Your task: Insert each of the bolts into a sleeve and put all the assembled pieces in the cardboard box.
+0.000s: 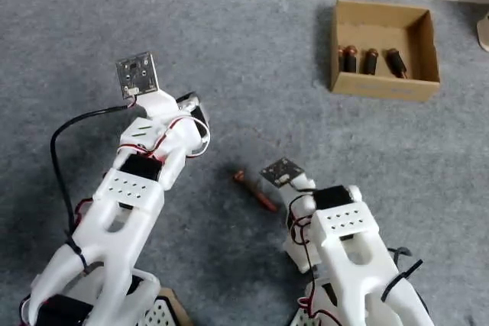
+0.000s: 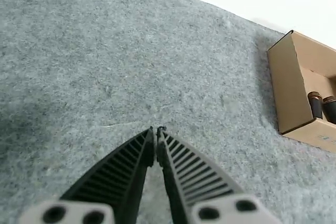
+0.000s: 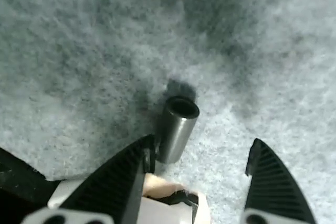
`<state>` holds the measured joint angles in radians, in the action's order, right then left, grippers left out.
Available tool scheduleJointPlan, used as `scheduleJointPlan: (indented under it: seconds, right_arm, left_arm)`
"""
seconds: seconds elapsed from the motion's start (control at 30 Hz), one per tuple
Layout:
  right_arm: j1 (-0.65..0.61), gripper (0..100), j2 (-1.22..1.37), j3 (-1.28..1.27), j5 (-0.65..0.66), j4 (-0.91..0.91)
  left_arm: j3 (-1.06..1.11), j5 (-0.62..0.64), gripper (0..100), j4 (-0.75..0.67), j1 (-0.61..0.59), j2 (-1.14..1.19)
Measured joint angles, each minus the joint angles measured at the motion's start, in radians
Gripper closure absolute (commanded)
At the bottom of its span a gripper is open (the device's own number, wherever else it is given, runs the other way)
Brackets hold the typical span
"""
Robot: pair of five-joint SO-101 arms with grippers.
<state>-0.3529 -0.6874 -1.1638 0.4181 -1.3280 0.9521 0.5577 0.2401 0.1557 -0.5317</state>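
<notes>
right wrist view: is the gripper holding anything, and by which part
Nothing held. The right gripper is open, the sleeve close beside one finger, unclamped.

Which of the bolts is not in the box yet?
The bolt lying alone on the grey mat, just ahead of the right arm; the others sit side by side inside the box.

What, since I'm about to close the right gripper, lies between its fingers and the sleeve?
Nothing visible does. The right gripper is open, and the sleeve sits on the grey mat close against one finger, off to that side of the gap rather than centred.
</notes>
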Motion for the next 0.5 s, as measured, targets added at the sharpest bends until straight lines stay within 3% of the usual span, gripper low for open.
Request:
scheduleJointPlan:
  seconds: [0.2, 0.5]
  right_arm:
    - [0.0, 99.5, 0.0, -0.061, 0.005, 0.017]
    - [0.006, 99.5, 0.0, -0.061, 0.008, 0.023]
  left_arm:
    - [0.0, 0.0, 97, 0.0, 0.0, 0.0]
    - [0.0, 0.0, 97, 0.0, 0.0, 0.0]
